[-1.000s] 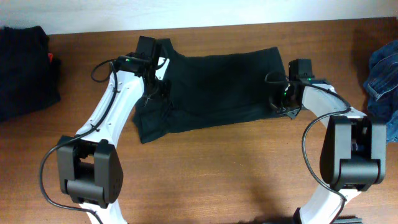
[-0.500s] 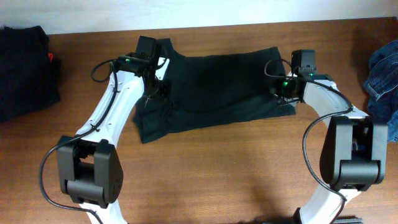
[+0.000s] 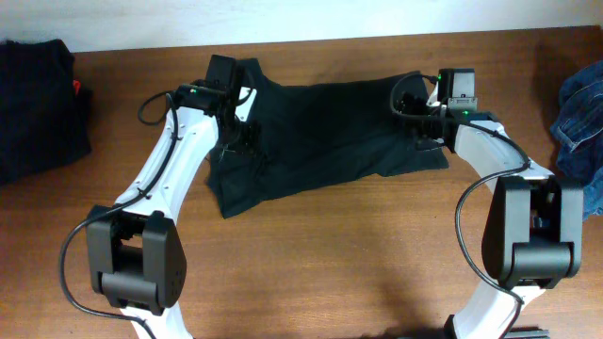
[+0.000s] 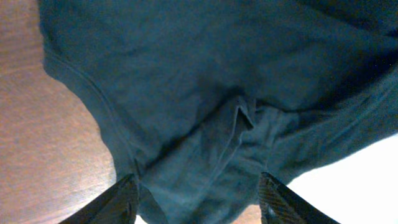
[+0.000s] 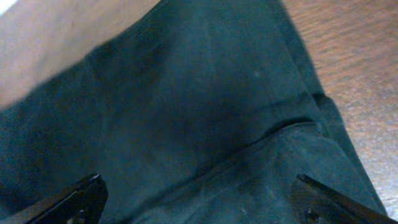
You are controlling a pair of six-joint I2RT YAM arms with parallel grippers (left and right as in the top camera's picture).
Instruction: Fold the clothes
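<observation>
Black T-shirt lies rumpled across the surface | right hand: open above its right end | left hand: fingers apart, cloth below them, nothing gripped | we advise smoothing wrinkles first, then pinching both ends level and lifting together.

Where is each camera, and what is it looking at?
Overhead: above the table, looking down at the black T-shirt, left arm and right arm.
Left wrist: on the left arm, facing the T-shirt's seamed edge; left gripper shows below.
Right wrist: on the right arm, facing the T-shirt's edge; right gripper shows below.
Shared: all see the T-shirt on the table.
</observation>
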